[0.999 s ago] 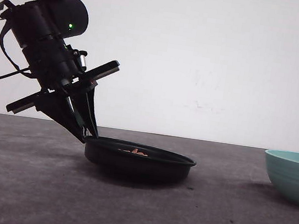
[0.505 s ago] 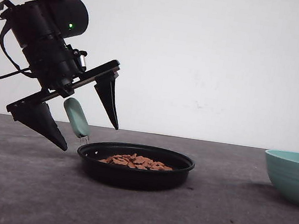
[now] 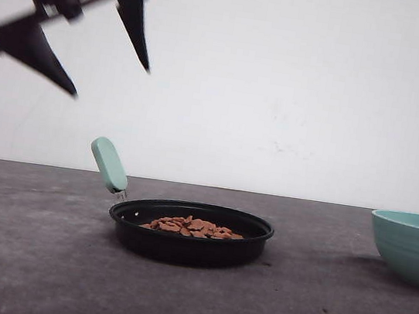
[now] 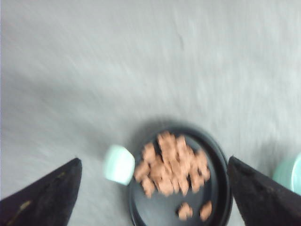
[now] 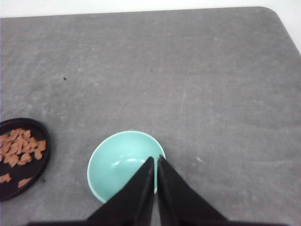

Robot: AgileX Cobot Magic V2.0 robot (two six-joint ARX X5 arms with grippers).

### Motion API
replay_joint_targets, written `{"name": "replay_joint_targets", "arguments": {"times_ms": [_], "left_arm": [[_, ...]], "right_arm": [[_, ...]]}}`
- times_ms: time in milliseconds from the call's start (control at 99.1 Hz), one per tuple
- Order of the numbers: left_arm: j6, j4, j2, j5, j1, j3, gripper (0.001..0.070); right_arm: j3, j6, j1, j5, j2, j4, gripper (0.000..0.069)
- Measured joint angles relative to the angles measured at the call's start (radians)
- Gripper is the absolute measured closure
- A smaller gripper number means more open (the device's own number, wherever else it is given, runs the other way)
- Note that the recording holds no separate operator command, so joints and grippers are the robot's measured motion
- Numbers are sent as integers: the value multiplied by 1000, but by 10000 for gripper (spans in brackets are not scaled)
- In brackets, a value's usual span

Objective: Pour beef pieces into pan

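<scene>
One pan (image 3: 189, 232) sits on the grey desk (image 3: 39, 258), black and shallow, with one mint-green handle (image 3: 108, 164) rising at an angle from its left rim. The beef pieces (image 3: 190, 226) lie in it as one low reddish-brown heap — too many and too blurred to count in the left wrist view, where two or three chunks sit apart from the main pile. One teal bowl (image 3: 412, 246) stands well apart to the right, and the right wrist view shows its inside bare. There are two claws. The left claw (image 3: 109, 80) hangs high above the handle, its two black fingers spread wide and holding nothing. The right claw (image 5: 155, 162) hovers over the bowl's near rim with its two fingers pressed together, nothing between them that can be seen. A second ago the left claw was clamped down at the pan's left edge with the pan tipped up on that side; half a second ago the pan was level and the fingers had opened around the handle — now the claw has lifted clear, and pan, beef and bowl rest where they were half a second ago.
</scene>
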Motion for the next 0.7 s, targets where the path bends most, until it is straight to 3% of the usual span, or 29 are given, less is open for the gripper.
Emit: {"name": "replay_joint_targets", "arguments": {"times_ms": [71,121,262,323,484,696], "left_arm": [[2,0,-72,-39,0,0,130],[8,0,-129,-64,0,0,189],[68,-21,-295,-150,-5,0,562],[98,-49,-364,-203,-14,0,646],[142,-56,-578,-291,-23,-115,693],[143,-104,-894,-294,-22,-395,693]], "right_arm": [[-28,-3,0,-4,1,58,684],[-42,-12,0,-4,1,94,684],[-52,-60,0,-4,1,185,684],[-52,-93,0,-4,1,234,684],[-52,-192,0,-5,-4,316,684],[-52,-247,0,-44,-18,329,684]]}}
